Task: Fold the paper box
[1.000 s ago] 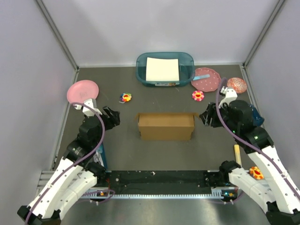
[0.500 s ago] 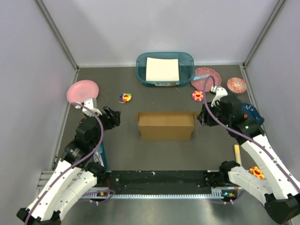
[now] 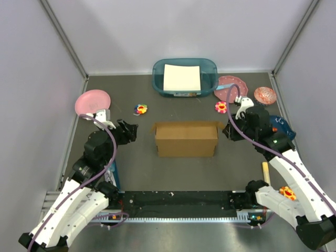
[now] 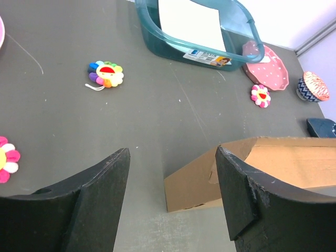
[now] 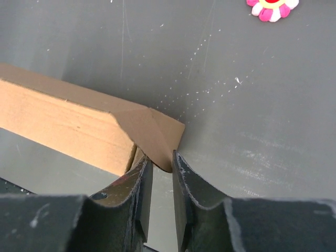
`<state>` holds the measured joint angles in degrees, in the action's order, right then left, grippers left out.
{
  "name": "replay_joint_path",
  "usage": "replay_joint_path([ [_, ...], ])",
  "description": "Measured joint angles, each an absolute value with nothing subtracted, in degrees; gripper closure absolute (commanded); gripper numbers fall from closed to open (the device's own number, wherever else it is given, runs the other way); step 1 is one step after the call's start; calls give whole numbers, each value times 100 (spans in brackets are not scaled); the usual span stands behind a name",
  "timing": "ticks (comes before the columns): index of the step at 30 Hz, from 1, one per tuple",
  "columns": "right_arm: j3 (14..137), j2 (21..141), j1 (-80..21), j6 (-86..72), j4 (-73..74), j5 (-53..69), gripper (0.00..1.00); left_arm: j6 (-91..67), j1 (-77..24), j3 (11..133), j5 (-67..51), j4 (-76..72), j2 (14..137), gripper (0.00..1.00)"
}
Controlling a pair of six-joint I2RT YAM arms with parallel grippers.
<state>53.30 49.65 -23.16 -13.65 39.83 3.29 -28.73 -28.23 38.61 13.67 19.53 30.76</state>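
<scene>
table [image 3: 184, 173] with paper box [image 3: 186, 139], teal bin [image 3: 156, 79], pink plate [image 3: 92, 101], dotted plate [image 3: 231, 88], rainbow flower toy [image 3: 140, 109]

teal bin [image 3: 157, 81], pink plate [image 3: 93, 101], flower toy [image 3: 140, 109], perhaps bowl [image 3: 265, 95]

Left tool [image 4: 172, 157] wide, right tool [image 5: 161, 160] seemingly pinched
</scene>
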Motion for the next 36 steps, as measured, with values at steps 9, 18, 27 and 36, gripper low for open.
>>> replay_joint_path([
  [9,5205,4799,-2405,-1372,3913,381,89,-2742,-2823,3656,1002,1584,3046,30],
  [18,4989,4626,-2556,-1372,3802,307,97,-2528,-2823,3374,652,1177,3046,33],
  [27,4910,4569,-2615,-1376,3730,248,100,-2141,-2823,3055,47,467,3306,35],
  [36,4910,4569,-2652,-1376,3728,224,100,-1918,-2823,3052,-707,-43,3629,38],
])
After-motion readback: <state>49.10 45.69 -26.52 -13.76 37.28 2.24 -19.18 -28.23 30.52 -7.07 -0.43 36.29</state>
